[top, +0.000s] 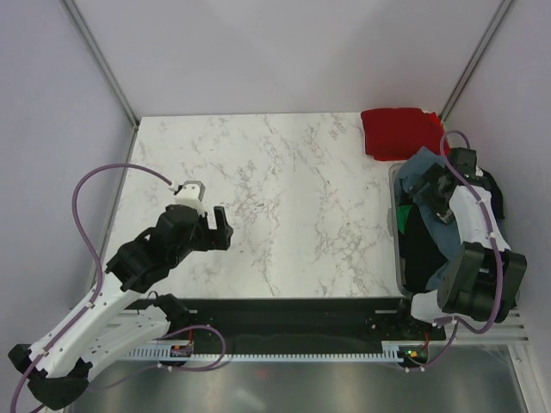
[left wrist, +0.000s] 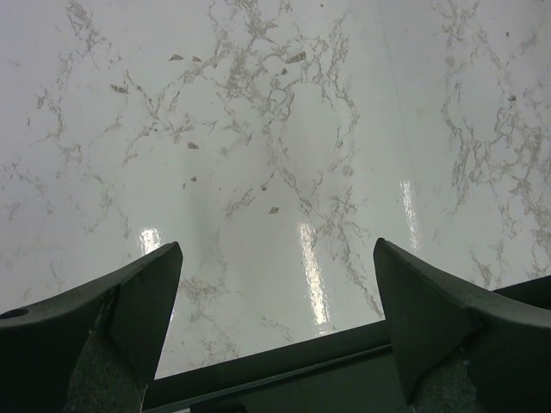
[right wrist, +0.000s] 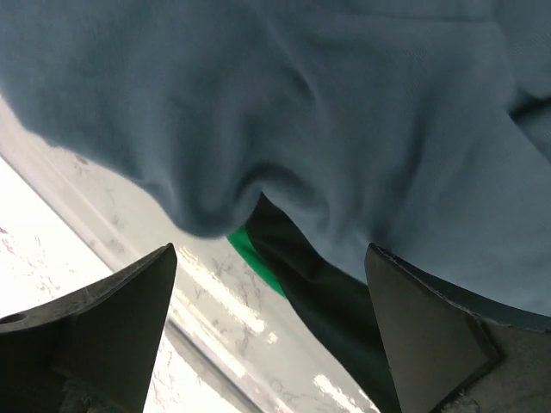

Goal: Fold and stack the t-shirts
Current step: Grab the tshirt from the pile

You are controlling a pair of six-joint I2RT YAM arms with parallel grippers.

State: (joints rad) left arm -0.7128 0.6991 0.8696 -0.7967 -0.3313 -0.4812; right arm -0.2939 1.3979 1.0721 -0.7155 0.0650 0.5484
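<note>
A bright red t-shirt lies folded at the table's back right corner. A slate blue-grey t-shirt is heaped on black t-shirts in a bin at the right edge. My right gripper hovers open just above that heap. In the right wrist view the blue-grey cloth fills the top, a black shirt lies under it, and nothing is between the fingers of the right gripper. My left gripper stands open over bare marble at the left front, holding nothing.
A green piece of cloth pokes out at the bin's left wall and shows in the right wrist view as a green strip. The table's dark front rail runs just under the left gripper. Grey walls enclose the table on three sides.
</note>
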